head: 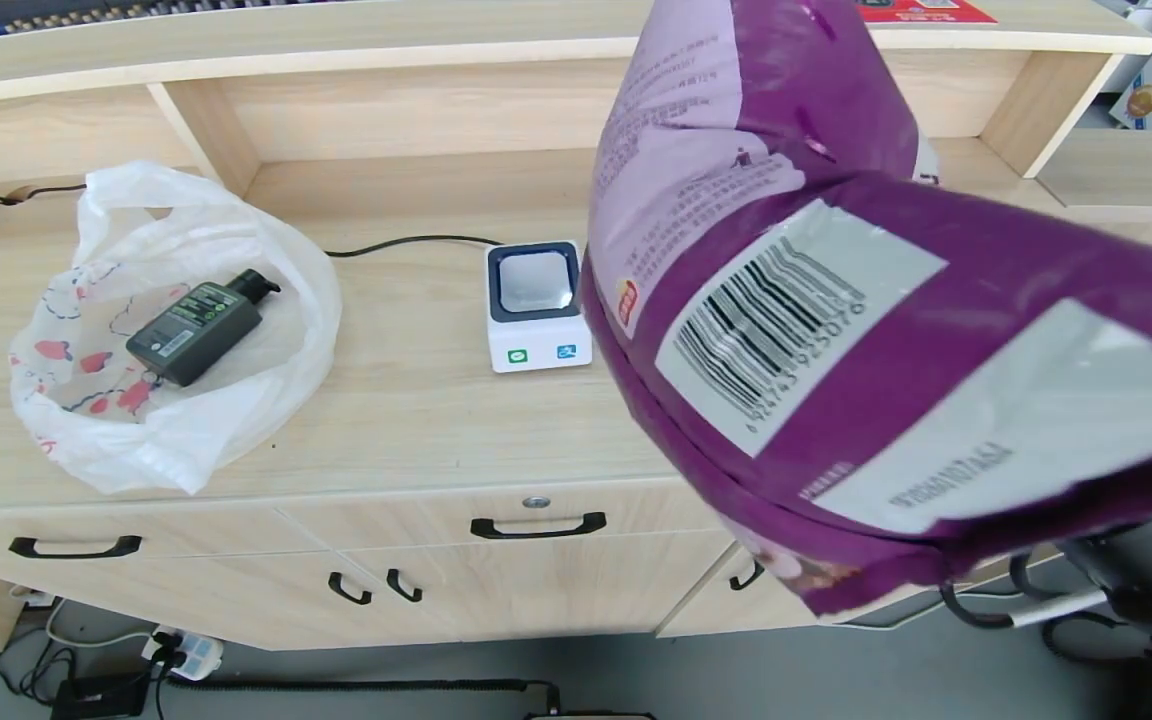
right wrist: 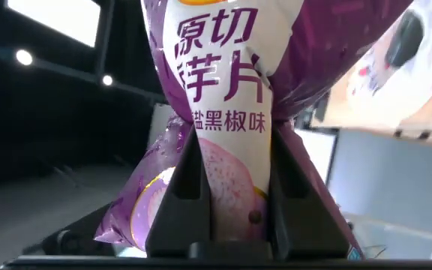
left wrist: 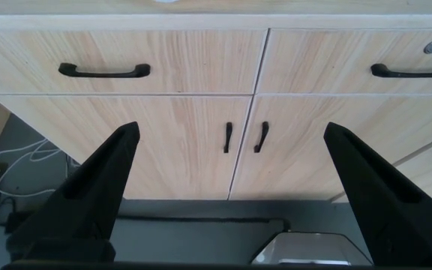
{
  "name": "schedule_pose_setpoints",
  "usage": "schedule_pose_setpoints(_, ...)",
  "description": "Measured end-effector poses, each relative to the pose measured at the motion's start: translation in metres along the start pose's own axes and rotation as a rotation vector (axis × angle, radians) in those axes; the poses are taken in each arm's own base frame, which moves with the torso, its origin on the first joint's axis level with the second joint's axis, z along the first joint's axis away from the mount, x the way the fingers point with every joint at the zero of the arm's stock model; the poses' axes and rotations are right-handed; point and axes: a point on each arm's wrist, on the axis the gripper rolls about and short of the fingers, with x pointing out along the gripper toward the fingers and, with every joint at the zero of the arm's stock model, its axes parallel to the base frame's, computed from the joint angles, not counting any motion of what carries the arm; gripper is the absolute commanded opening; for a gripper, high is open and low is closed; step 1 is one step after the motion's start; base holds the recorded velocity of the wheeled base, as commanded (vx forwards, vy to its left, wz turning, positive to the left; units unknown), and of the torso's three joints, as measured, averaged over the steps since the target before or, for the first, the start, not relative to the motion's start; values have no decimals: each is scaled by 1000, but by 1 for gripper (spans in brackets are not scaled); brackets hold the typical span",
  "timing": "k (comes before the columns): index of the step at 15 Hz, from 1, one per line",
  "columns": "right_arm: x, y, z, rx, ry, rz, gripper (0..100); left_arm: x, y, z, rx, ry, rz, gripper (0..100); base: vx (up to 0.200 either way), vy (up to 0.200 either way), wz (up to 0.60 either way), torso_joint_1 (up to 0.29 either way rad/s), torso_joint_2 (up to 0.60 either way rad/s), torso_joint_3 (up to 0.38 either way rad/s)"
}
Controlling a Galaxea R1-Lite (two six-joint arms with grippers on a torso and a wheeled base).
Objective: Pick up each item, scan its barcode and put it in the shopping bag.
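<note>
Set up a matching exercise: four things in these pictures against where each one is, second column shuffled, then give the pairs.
1 purple snack bag
2 dark bottle
3 scanner
4 left claw

A lying in the shopping bag
B open, facing the cabinet doors
C clamped in the right claw
D standing on the counter

Pairs: 1-C, 2-A, 3-D, 4-B

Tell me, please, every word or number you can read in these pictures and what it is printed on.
"原切": front of the snack bag, held in the right gripper.
"盐黑椒味": same bag, smaller characters.
Digits under the barcode on the bag's back: too skewed to read surely.
Small print on the snack bag, bottle in the shopping bag, and scanner: too small.
</note>
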Motion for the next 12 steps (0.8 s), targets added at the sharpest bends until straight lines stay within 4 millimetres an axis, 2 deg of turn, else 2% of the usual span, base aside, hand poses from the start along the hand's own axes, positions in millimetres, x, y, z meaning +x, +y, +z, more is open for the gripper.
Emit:
schedule_pose_setpoints(3, 6, -13, 16, -493, -42, -61, 0, 0, 0, 0, -16, -1, 0, 100, 0, 0, 0, 0, 0, 0)
schedule_pose_setpoints(5, 3, -33, 35, -835, -27, -219, 0, 0, 0, 0, -16, 1, 0, 100, 0, 0, 0, 0, 0, 0)
schedule_pose_setpoints(8, 0, -49, 62, -1204, 72, -504, 0, 0, 0, 0, -16, 1, -1, 100, 0, 0, 0, 0, 0, 0)
schedule_pose_setpoints(10, 5, -44, 63, -1390, 125, -705, 0, 0, 0, 0, -19, 0, 0, 100, 0, 0, 0, 0, 0, 0)
schedule_pose_setpoints(12, 15, -27, 59, -1466, 93, -740, 0, 0, 0, 0, -18, 1, 0, 100, 0, 200, 0, 2, 2, 5)
